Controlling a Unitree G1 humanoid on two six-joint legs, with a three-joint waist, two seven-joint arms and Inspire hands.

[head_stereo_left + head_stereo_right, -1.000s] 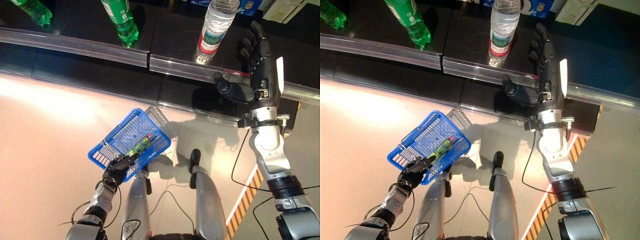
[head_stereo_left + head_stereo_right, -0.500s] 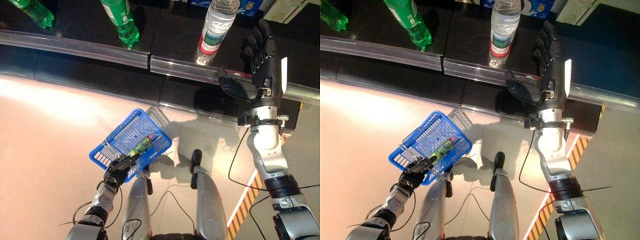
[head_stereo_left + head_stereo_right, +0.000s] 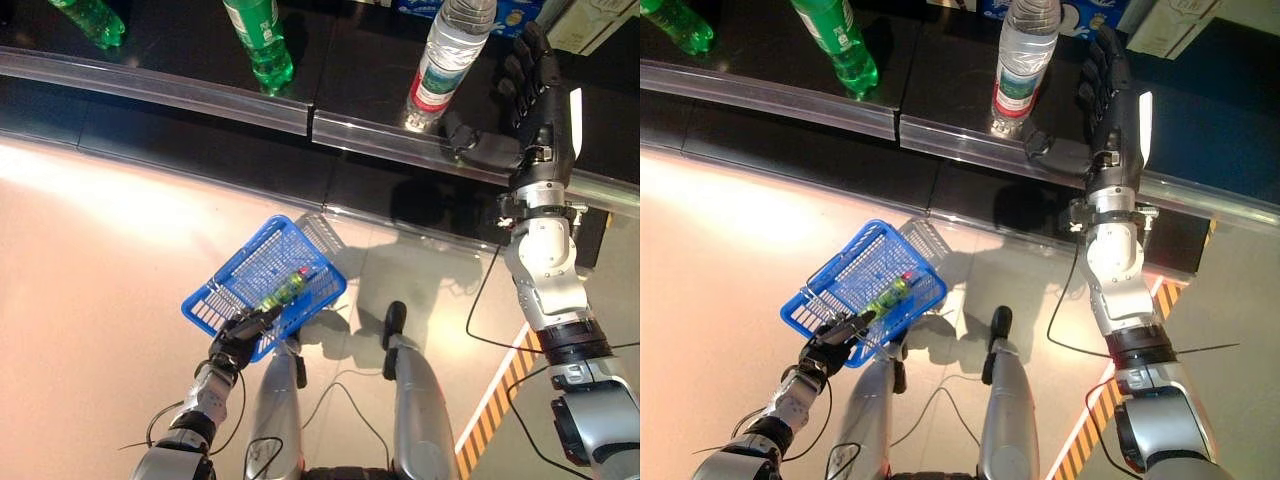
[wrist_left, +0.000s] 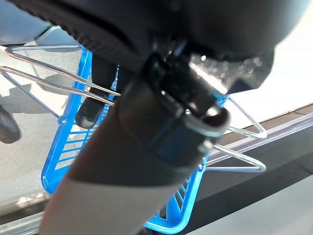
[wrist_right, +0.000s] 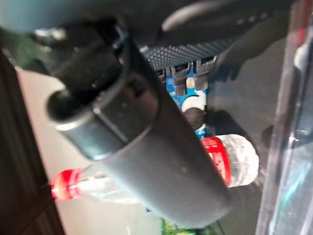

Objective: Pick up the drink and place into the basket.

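Note:
A clear water bottle with a red label stands upright on the dark shelf, behind its clear front rail. My right hand is open just to the right of the bottle, fingers straight, thumb reaching toward its base, not touching. The bottle also shows past the thumb in the right wrist view. My left hand is shut on the wire handles of the blue basket, held low at the left above the floor. A green drink lies in the basket.
Green bottles stand further left on the shelf, another at the far left. Blue and white packs sit behind the water bottle. A yellow-black striped marking runs on the floor at the right.
My right hand has moved forward over the rail, closer to the water bottle. The view has shifted slightly. The basket hangs as before.

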